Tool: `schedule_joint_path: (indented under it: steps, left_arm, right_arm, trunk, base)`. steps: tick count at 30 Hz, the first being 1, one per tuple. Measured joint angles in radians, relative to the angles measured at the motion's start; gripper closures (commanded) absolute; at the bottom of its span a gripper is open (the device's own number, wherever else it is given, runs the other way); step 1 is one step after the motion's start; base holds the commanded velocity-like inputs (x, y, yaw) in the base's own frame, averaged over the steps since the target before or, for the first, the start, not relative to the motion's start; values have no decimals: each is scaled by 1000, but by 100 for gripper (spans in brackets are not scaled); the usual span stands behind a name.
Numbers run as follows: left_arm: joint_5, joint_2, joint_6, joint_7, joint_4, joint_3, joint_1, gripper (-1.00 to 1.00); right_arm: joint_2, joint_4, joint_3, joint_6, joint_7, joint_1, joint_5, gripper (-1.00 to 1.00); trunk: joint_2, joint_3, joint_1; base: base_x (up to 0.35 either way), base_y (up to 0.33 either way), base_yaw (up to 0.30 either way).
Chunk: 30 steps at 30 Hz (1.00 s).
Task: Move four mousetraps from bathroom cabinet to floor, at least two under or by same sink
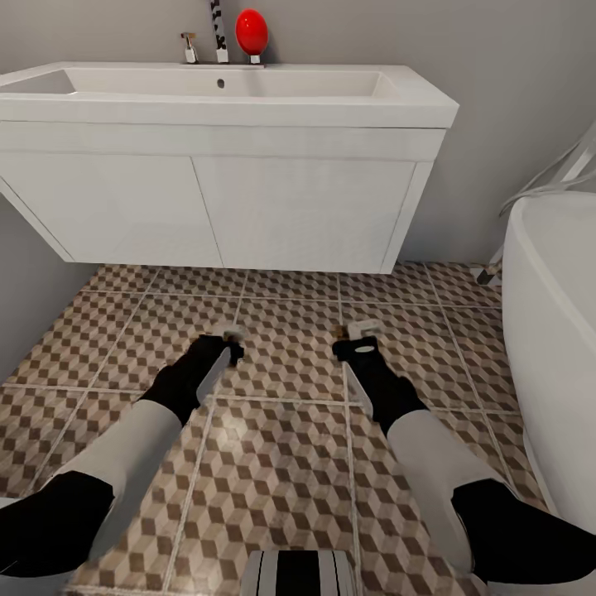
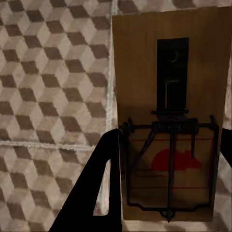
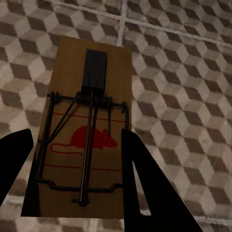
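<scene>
Left gripper pinching one mousetrap; right gripper open above another mousetrap. Both above bathroom floor, sink at 12 o'clock. Risk: dropped from height, likely bouncing or landing well apart from sink.

This is a home bathroom: a wide white sink on a boxy white vanity hangs against a grey wall, a chrome tap at its back, a white bathtub curves alongside, and the bathroom floor carries cube-patterned brown and cream tiles.
</scene>
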Motion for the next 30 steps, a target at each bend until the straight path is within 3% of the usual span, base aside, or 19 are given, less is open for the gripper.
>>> schedule_joint_path:
  steps: [4,14,24,30]
  left_arm:
    - [-1,-1,38,49,-42,11,-37,100]
    - [4,-2,47,59,-220,-5,-46,100]
    - [6,1,40,20,-239,-14,-14,100]
    - [6,18,40,15,-239,-16,10,100]
  right_arm:
    - [0,-6,0,57,-2,-11,0,100]
    - [0,-10,3,88,-2,-15,-2,100]
    - [0,-11,4,88,-5,-15,-2,100]
    - [0,-11,4,89,-6,-15,-1,100]
  trunk:
    - [0,0,0]
    - [0,0,0]
    - [0,0,0]
    - [0,0,0]
  base:
    - [0,0,0]
    - [0,0,0]
    - [0,0,0]
    - [0,0,0]
